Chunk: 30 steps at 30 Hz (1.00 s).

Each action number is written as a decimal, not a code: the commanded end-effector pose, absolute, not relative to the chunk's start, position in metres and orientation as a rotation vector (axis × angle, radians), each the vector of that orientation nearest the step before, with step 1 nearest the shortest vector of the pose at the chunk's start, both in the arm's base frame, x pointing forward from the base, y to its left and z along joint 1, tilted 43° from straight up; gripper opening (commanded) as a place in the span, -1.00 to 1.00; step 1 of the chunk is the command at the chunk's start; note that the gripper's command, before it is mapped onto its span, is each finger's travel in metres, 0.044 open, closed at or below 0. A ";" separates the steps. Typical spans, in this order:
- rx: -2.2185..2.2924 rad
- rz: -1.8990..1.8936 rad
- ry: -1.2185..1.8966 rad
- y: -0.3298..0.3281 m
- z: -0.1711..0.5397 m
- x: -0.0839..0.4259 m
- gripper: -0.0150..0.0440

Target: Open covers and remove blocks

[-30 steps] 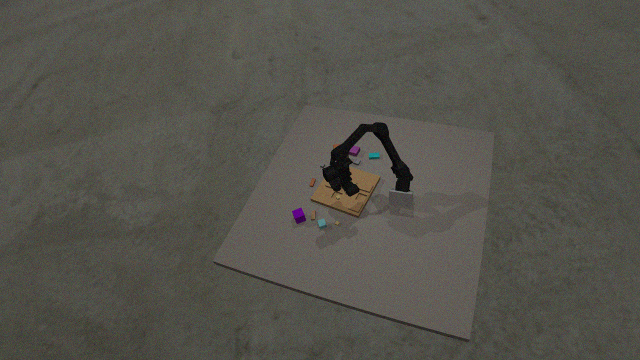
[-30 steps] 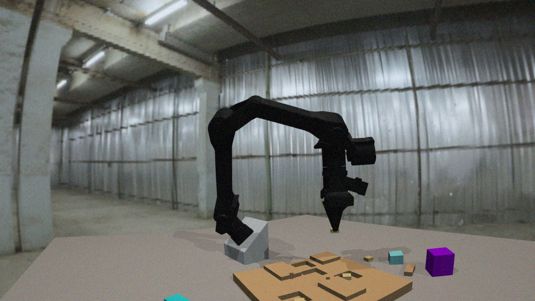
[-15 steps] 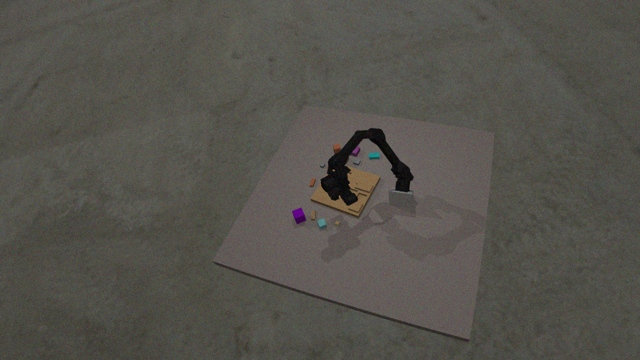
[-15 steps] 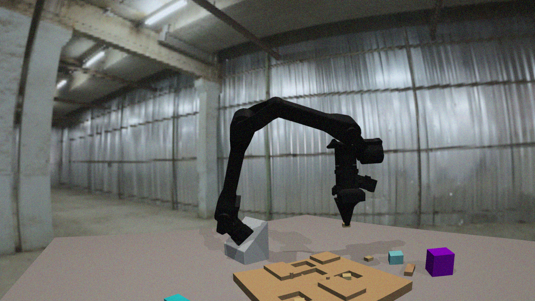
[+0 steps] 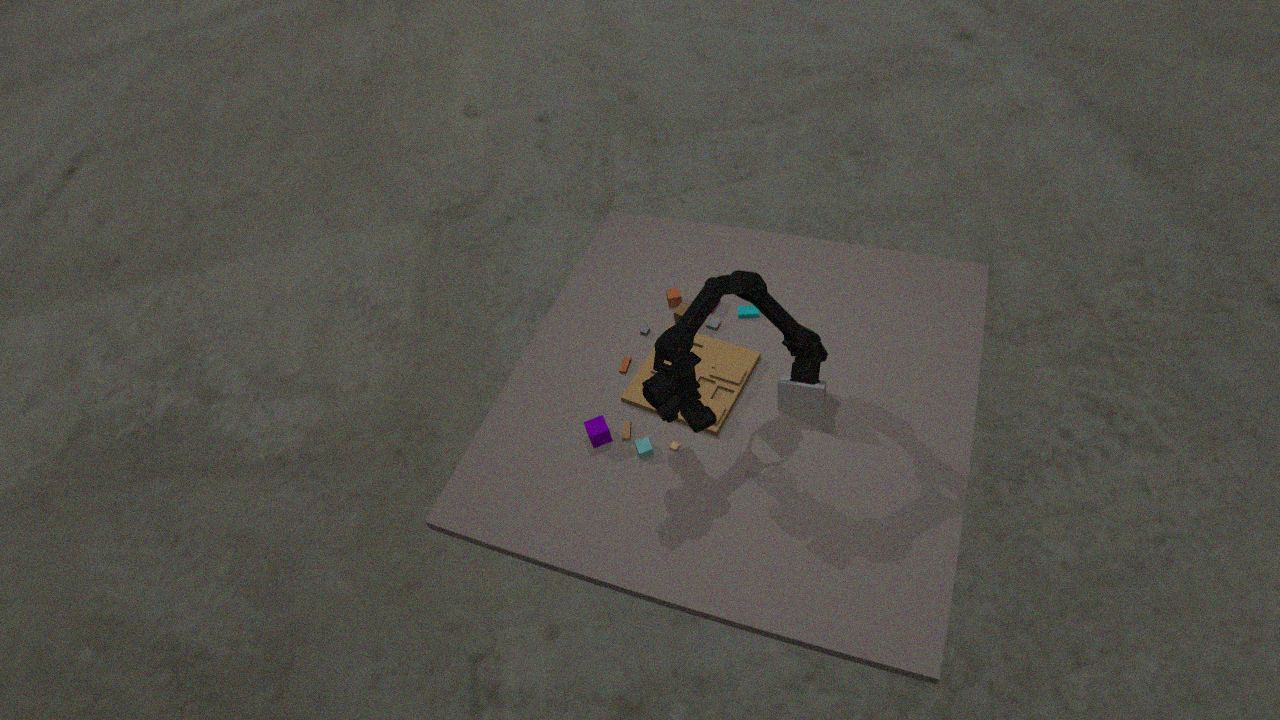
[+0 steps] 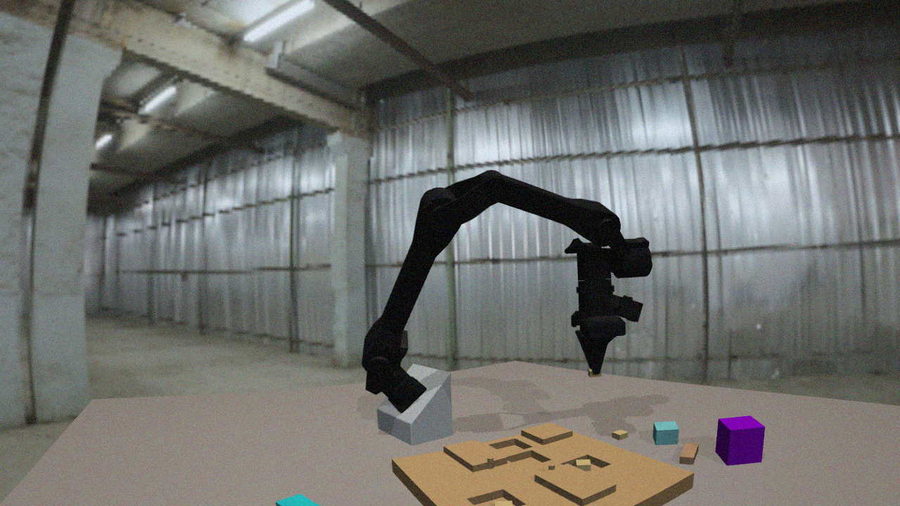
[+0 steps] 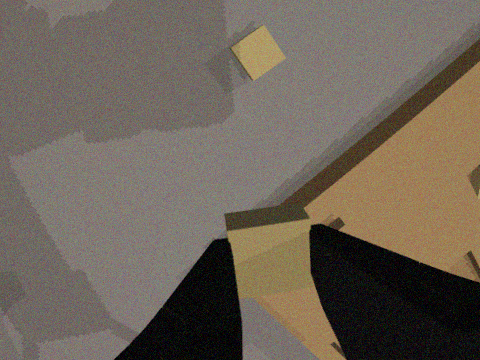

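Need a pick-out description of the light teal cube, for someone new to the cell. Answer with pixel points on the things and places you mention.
Find the wooden puzzle board (image 5: 642,396) (image 6: 654,481). Beside it, on the table, sits a purple cube (image 5: 597,431) (image 6: 740,440). The light teal cube (image 5: 643,446) (image 6: 665,433) is near that: smaller, paler, between it and a tiny yellow block (image 5: 674,445) (image 6: 619,434) (image 7: 258,53).

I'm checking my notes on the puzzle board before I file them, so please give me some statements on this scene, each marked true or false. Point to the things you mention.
1. The gripper (image 6: 594,372) (image 7: 268,248) is shut on a yellow block (image 7: 270,260). True.
2. A purple cube (image 5: 597,431) (image 6: 740,441) sits on top of the puzzle board (image 5: 640,394) (image 6: 666,481) (image 7: 400,165). False: it rests on the table, beside the board.
3. Every well is already empty. False: a pale yellow block (image 6: 583,464) sits in one.
4. A small yellow block (image 5: 674,445) (image 6: 619,433) (image 7: 258,53) lies on the table off the board. True.
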<state>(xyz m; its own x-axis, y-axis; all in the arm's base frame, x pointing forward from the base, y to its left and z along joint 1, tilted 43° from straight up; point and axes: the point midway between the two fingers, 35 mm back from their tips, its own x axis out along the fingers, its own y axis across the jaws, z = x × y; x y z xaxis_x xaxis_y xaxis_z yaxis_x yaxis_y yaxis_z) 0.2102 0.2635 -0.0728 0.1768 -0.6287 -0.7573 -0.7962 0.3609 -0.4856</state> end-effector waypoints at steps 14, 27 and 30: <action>-1.338 0.183 1.529 0.276 -0.105 0.195 -0.22; -1.338 0.183 1.528 0.264 -0.122 0.201 -0.22; -1.338 0.183 1.528 0.261 -0.125 0.202 -0.22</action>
<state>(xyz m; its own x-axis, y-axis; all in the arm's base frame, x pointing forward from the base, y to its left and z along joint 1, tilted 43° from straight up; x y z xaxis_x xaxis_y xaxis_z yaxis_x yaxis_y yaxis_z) 0.2001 0.2694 -0.1180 0.1772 -0.6226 -0.7622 -0.7900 0.3719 -0.4874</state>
